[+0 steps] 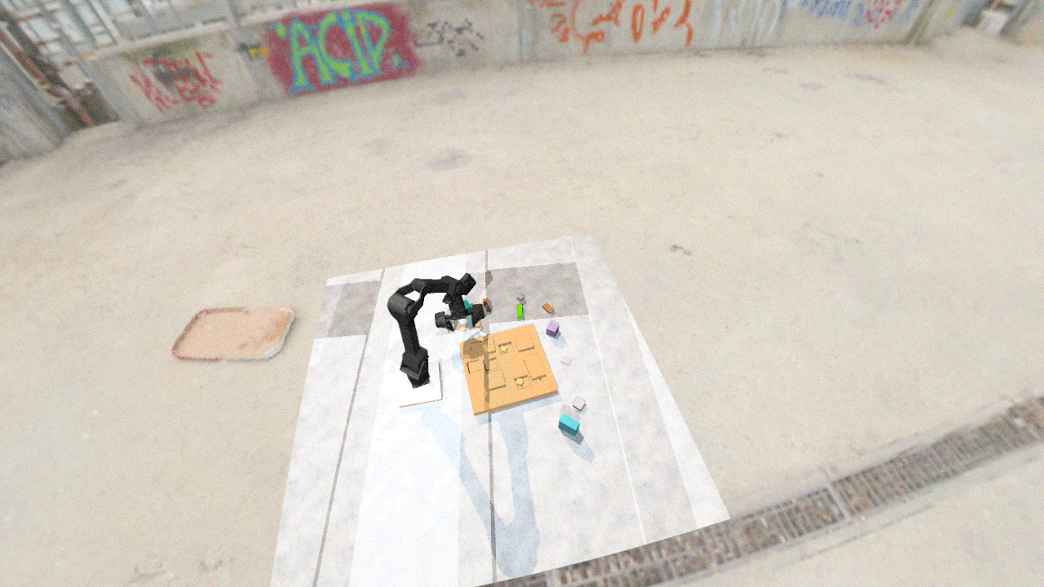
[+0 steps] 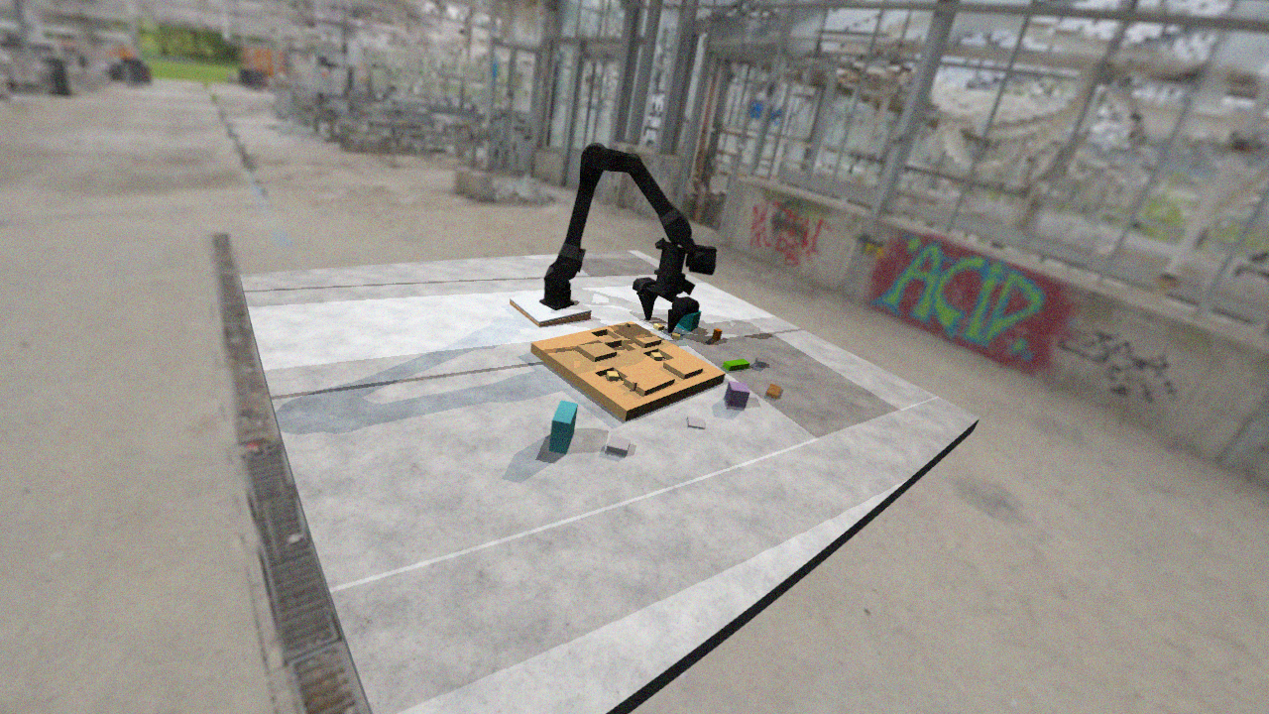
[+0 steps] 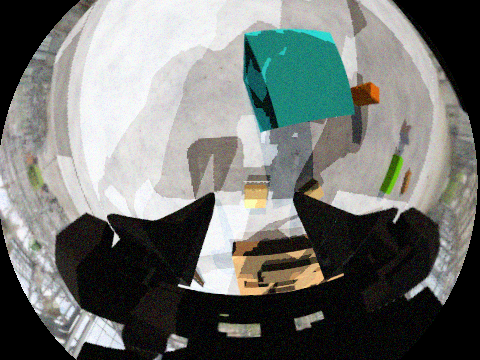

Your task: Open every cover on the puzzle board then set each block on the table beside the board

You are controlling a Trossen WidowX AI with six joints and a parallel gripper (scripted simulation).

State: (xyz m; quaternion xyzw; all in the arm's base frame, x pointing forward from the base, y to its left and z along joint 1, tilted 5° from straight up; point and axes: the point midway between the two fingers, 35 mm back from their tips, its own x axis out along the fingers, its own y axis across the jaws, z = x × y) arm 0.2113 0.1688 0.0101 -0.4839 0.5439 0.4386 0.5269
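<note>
The orange puzzle board lies on the table, with its raised covers and several dark wells showing. My gripper is open and hangs low over the table just beyond the board's far edge. A small yellow block lies on the table between the spread fingertips, touching neither finger. A teal cube rests on the table just beyond it. A small orange block lies further out.
On the table around the board lie a green block, a purple cube, an orange block, a tall teal block and small grey blocks. The arm's base stands left of the board.
</note>
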